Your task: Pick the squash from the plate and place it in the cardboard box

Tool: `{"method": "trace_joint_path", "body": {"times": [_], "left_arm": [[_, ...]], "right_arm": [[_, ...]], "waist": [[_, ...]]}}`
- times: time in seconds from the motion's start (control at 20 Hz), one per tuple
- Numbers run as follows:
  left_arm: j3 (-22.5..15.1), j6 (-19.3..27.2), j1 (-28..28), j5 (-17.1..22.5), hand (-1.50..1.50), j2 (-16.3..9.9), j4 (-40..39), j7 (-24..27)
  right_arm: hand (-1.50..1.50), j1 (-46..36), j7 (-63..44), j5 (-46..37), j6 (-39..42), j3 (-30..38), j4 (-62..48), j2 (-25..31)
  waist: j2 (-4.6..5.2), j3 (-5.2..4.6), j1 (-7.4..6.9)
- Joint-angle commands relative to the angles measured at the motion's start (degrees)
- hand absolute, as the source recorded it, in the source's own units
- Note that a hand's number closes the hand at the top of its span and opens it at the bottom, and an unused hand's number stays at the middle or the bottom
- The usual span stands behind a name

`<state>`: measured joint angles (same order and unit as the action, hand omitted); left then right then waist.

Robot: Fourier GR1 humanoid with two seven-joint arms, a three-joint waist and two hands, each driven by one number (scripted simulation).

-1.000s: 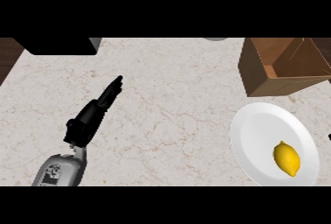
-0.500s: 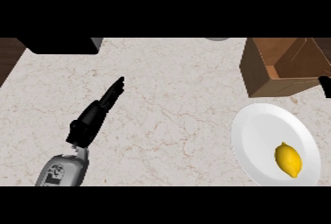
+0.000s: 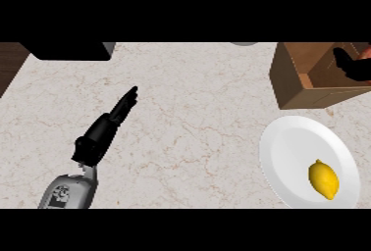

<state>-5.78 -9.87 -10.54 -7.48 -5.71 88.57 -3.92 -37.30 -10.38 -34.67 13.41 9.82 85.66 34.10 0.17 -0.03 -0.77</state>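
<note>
the robot's right hand (image 3: 354, 66) now shows at the upper right edge of the frame, over the open cardboard box (image 3: 301, 81), where a second ago only a sliver of it stood at the right edge lower down; whether its fingers are spread or curled cannot be told from this dark shape. the yellow squash (image 3: 323, 179) lies unmoved on the white plate (image 3: 290, 147) at the lower right, well apart from that hand. the left hand (image 3: 109, 128) rests on the counter (image 3: 196, 117) at the left, fingers straight and pressed together, as before. the pick appears not yet begun, and the right hand would have to come back down the frame to the plate.
</note>
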Motion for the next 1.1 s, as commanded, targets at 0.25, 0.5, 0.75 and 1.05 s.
{"method": "trace_joint_path", "body": {"times": [0.25,0.5,0.75,1.05], "left_arm": [[0.18,-0.77,-1.59,0.74,0.0,1.21,0.44,-1.53],[1.32,-1.55,-1.21,0.75,0.0,-0.33,1.39,-1.92],[0.95,-1.58,0.17,0.39,0.0,0.3,0.01,0.02],[-0.32,-0.53,0.66,-1.51,0.0,1.36,-0.88,1.19]], "right_arm": [[1.5,-4.68,10.26,-10.82,-12.33,-4.44,-23.22,-3.84],[1.5,-8.09,7.79,-9.0,-13.36,-2.16,-32.92,-8.54],[-1.5,-9.25,13.04,-4.42,-10.41,1.39,-42.17,-8.25],[-1.5,-11.39,20.11,3.22,-13.51,8.94,-46.49,-9.54]], "waist": [[0.29,0.05,-0.59],[0.29,0.07,-0.91],[0.21,0.06,-0.4],[0.09,0.08,-0.05]]}}
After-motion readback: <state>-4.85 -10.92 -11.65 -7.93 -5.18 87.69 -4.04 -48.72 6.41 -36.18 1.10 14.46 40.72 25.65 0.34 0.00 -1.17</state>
